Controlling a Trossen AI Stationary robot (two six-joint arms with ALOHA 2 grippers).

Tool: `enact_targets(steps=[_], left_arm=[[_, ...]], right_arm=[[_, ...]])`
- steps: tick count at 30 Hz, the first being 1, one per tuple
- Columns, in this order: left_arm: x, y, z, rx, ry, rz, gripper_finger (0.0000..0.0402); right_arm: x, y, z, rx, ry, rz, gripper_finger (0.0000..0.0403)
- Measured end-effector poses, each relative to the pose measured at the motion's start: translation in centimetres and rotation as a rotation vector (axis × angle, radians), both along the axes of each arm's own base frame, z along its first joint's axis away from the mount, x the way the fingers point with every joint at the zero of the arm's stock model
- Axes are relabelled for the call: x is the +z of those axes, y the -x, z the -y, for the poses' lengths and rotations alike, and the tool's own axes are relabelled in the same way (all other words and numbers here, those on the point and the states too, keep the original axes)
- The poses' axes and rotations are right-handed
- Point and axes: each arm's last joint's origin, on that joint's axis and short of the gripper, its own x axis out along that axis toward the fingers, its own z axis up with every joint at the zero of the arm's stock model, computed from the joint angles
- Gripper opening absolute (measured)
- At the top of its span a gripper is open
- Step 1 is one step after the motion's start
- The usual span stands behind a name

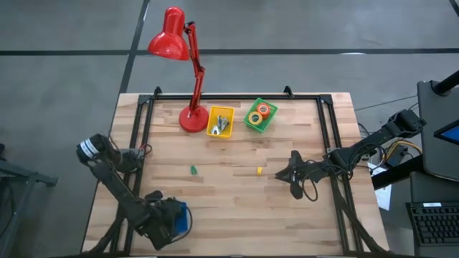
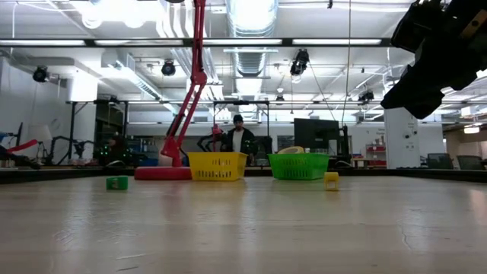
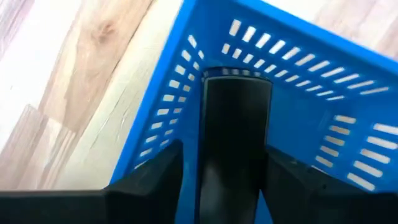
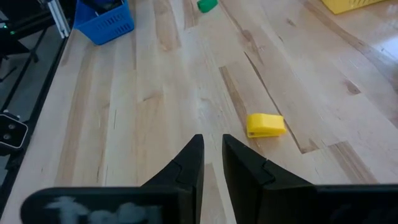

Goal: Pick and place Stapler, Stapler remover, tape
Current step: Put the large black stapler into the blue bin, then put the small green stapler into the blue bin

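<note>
We record two dark, near-black jointed arms. The left arm (image 1: 118, 188) bears a pale grey-white band at its elbow and a small red mark near its base. The right arm (image 1: 358, 149) trails looping black cables. The right gripper (image 4: 212, 163) has matte black, wedge-shaped fingers (image 4: 189, 163) on a black crossbar.

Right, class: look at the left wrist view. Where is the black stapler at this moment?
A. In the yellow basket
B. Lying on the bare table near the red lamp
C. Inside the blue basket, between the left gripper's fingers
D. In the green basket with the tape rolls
C: the stapler stands inside the blue basket, between the fingers of the left gripper.
</note>
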Motion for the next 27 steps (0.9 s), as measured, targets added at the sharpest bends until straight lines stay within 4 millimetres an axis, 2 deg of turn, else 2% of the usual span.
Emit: enact_targets(steps=[5, 12, 16, 20, 22, 27], left_arm=[[1.1, 0.2, -0.4, 0.030, 0.036, 0.023, 0.0218], [3.4, -0.1, -1.7, 0.076, 0.075, 0.109, 0.0215], [5.1, -0.7, -3.2, 0.148, 0.007, 0.298, 0.0214], [6.6, -1.6, -5.1, 0.265, -0.142, 0.554, 0.0213], [6.8, -2.3, -6.3, 0.320, -0.172, 0.582, 0.0213], [5.3, -4.3, -9.6, 0.460, -0.199, 0.487, 0.0213]], right_arm=[[0.0, 0.0, 0.0, 0.001, 0.001, 0.000, 0.0052], [0.1, 0.0, 0.0, 0.000, 0.002, 0.003, 0.0054], [0.2, -0.1, 0.0, 0.000, -0.003, 0.014, 0.0052], [0.3, -0.2, -0.1, 0.002, -0.005, 0.026, 0.0054], [0.3, -0.2, -0.1, 0.004, -0.003, 0.028, 0.0053], [0.2, -0.1, 0.0, 0.005, -0.001, 0.026, 0.0053]])
